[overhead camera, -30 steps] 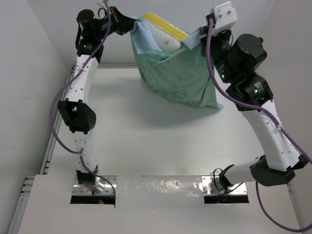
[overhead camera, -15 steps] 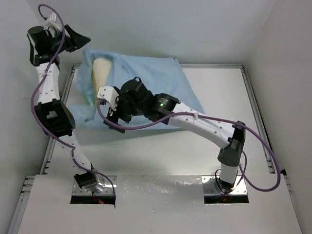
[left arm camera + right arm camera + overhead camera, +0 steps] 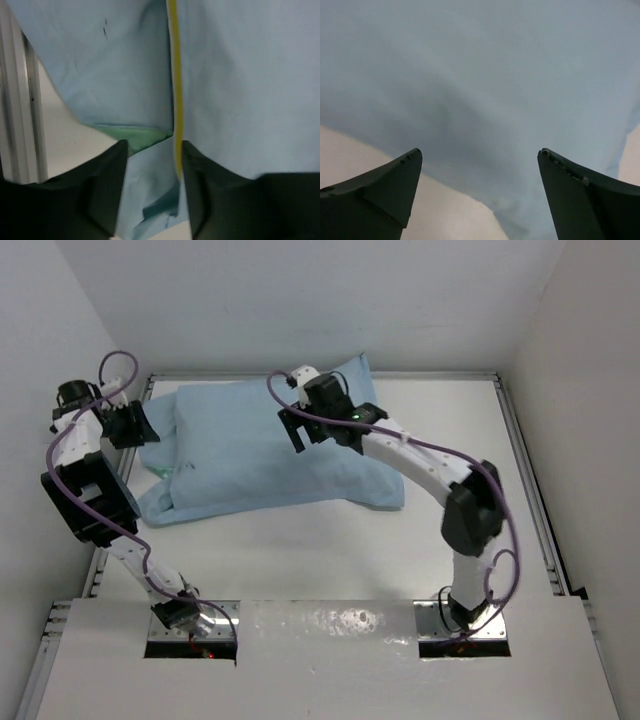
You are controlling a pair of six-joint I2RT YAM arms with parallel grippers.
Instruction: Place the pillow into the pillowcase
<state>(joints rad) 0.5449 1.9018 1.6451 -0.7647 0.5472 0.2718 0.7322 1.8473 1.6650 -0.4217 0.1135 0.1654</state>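
We saw the pillowcase (image 3: 270, 455) on the table (image 3: 330, 560), left gripper (image 3: 153, 143) part-open at its left end, right gripper (image 3: 480, 150) wide open above, neither gripping.

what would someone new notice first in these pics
A plump light-blue pillowcase sprawls across the far half of the table. The right pincer hangs just above it, jaws spread wide. At the case's left end, by the left pincer, the pillow shows a strip of yellow edge between the blue folds.
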